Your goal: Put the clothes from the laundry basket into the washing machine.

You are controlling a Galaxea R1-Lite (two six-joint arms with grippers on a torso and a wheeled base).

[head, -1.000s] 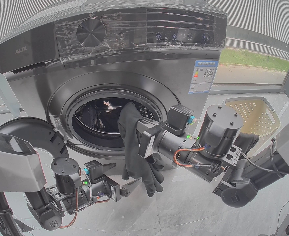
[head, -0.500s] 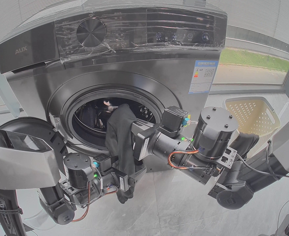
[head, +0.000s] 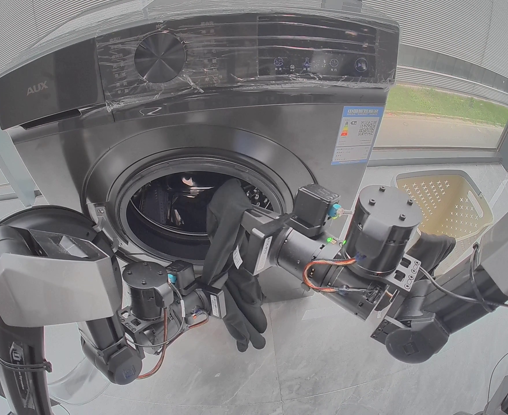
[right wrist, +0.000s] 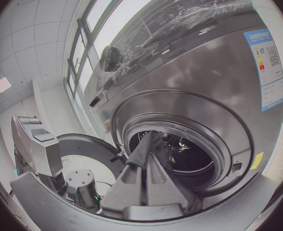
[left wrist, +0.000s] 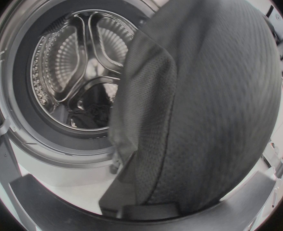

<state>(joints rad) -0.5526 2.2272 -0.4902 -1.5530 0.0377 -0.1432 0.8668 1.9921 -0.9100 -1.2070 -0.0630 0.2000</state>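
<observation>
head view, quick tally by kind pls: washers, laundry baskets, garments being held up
washing machine: 1
laundry basket: 1
black garment, held up at the drum opening: 1
total: 3

Left claw (head: 222, 305) buried behind black garment (head: 231, 243), state unreadable; laundry basket (head: 455, 203) part-blocked by right arm (head: 381, 231).
</observation>
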